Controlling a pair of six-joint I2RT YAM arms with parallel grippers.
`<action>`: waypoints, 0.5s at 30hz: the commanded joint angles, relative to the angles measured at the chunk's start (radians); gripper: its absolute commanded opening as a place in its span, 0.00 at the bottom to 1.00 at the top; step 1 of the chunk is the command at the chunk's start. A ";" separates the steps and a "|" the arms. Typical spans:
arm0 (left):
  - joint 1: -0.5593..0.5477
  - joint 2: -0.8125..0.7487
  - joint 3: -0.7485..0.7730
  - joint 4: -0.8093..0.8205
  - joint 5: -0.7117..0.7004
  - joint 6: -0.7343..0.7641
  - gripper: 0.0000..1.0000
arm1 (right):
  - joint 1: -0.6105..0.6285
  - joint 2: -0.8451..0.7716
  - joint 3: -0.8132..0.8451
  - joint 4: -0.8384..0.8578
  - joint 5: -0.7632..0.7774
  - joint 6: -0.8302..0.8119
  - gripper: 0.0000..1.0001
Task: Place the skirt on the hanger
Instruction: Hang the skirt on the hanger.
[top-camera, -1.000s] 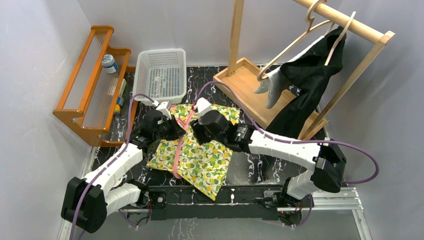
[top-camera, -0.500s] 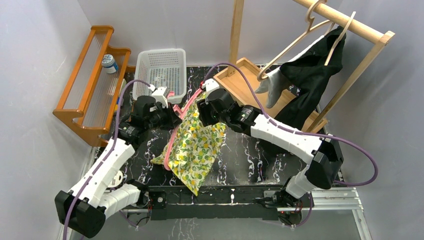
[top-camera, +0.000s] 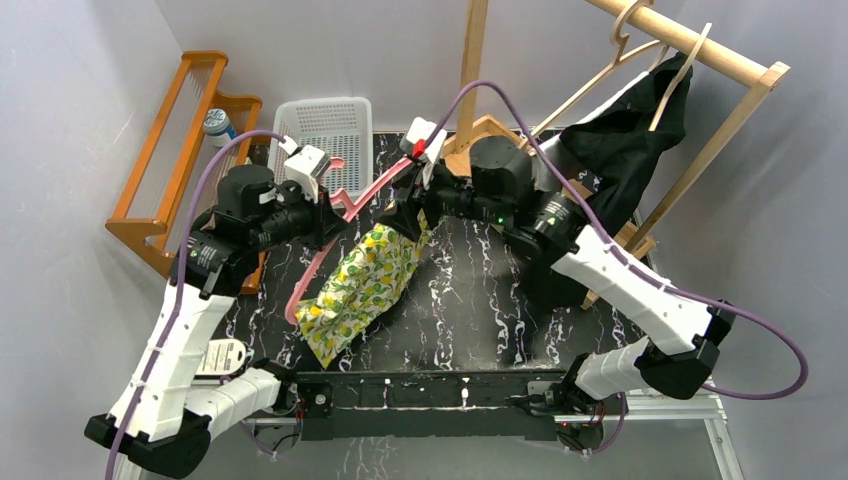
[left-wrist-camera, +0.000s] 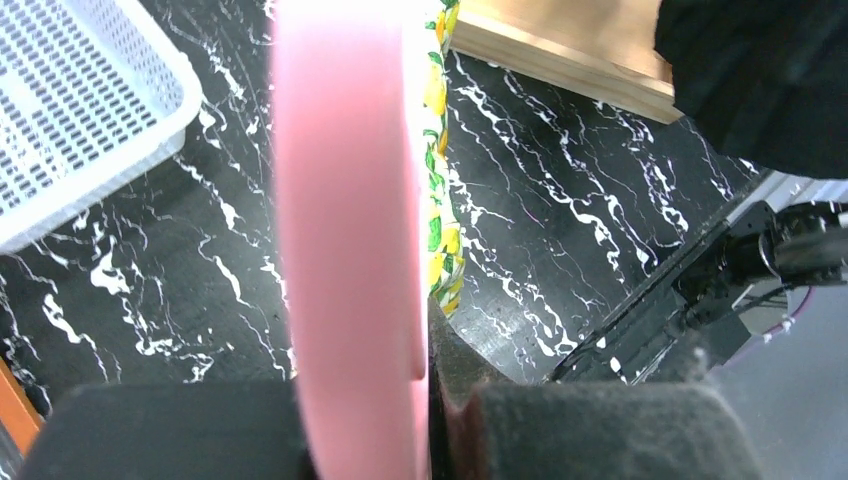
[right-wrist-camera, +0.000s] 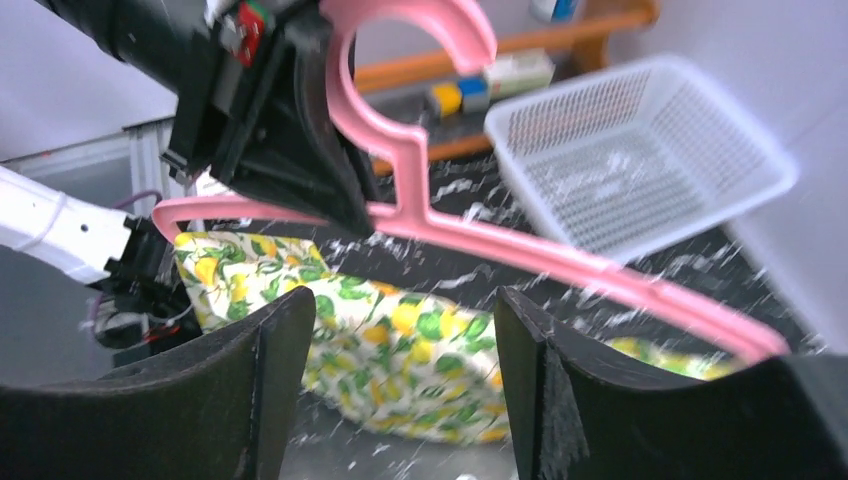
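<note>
hoisting the skirt, flat a second ago, up over the surface; clamping the pink hanger in the left pincer; spreading the right pincer open wider.

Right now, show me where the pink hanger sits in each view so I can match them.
Top view: pink hanger slanting across the centre.
Left wrist: broad pink band down the middle.
Right wrist: across the middle, hook on top.
Shared landmark: white basket, in all three.
</note>
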 joint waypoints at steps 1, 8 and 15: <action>-0.003 -0.009 0.092 -0.077 0.109 0.130 0.00 | -0.005 -0.001 0.118 -0.031 -0.065 -0.170 0.76; -0.003 -0.060 0.096 -0.085 0.183 0.250 0.00 | -0.007 0.152 0.358 -0.267 -0.258 -0.351 0.77; -0.002 -0.131 0.050 -0.077 0.249 0.321 0.00 | -0.007 0.243 0.447 -0.437 -0.374 -0.460 0.73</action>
